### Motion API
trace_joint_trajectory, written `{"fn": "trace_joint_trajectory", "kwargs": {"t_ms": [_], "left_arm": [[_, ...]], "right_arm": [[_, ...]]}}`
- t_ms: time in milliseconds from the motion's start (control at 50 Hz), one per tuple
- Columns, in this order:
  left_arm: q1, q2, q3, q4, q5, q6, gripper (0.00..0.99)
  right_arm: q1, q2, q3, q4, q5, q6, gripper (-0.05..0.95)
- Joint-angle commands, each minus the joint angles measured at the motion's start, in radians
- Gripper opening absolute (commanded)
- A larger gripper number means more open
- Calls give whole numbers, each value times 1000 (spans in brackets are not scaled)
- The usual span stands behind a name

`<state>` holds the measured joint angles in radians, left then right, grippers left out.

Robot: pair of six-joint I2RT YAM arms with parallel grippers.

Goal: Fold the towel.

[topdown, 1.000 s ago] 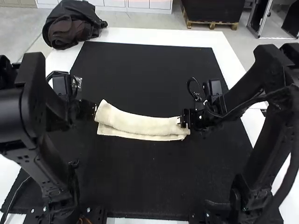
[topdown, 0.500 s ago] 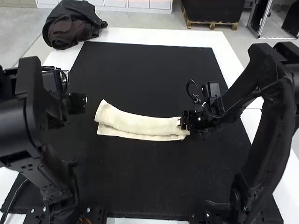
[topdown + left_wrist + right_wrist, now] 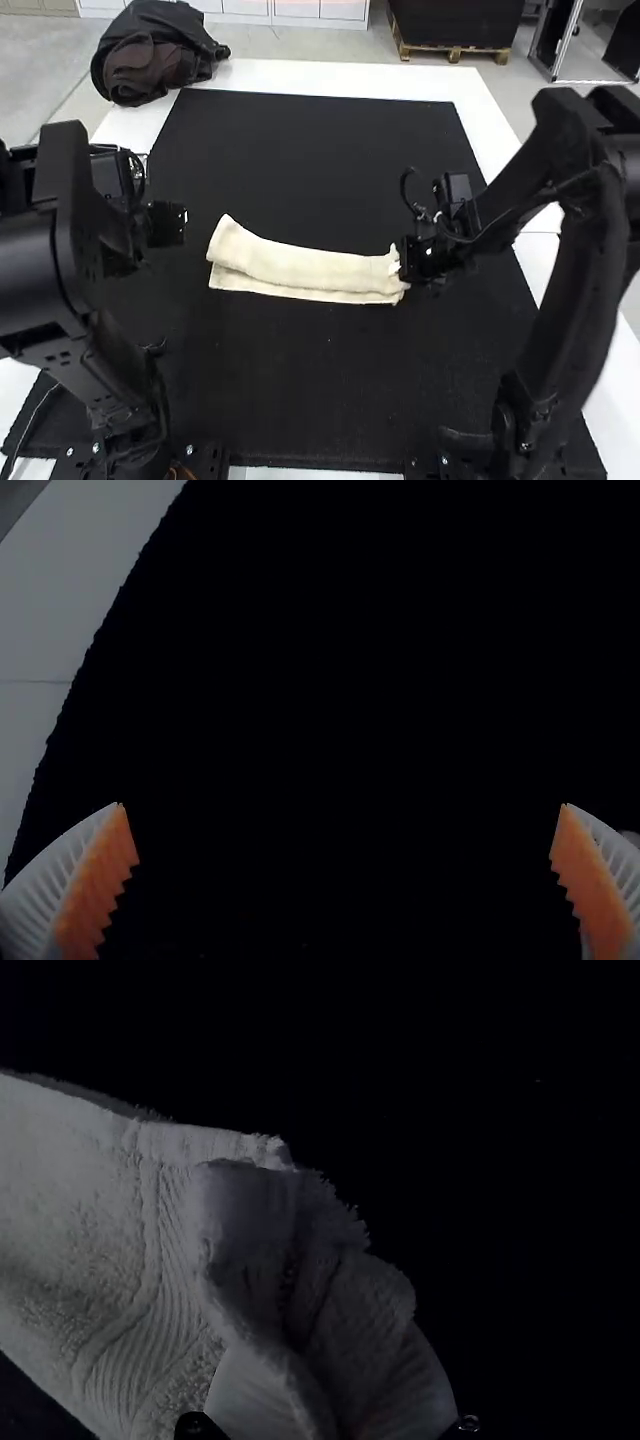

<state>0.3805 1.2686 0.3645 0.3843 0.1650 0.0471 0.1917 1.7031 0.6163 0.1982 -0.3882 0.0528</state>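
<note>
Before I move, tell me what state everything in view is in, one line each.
Towel: folded into a long strip, an under layer showing along its near edge, right end bunched.
Left tool: open, over the mat, holding nothing.
Right tool: closed on the towel's right end.
Black mat: spread flat.
Dark cloth bundle: bunched up by the table's far left corner.
</note>
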Motion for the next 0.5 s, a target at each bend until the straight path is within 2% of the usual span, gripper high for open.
{"fn": "trace_joint_trajectory", "kwargs": {"t_ms": [0,320,480], "left_arm": [[11,-31,30,2,7,-4,969],[5,-44,30,2,-9,-4,969],[5,-44,30,5,-12,-4,969]], "right_arm": [[-49,-95,26,-48,-26,2,-25],[-24,-177,114,-191,-63,25,-25],[48,-186,137,-201,-64,51,-25]]}}
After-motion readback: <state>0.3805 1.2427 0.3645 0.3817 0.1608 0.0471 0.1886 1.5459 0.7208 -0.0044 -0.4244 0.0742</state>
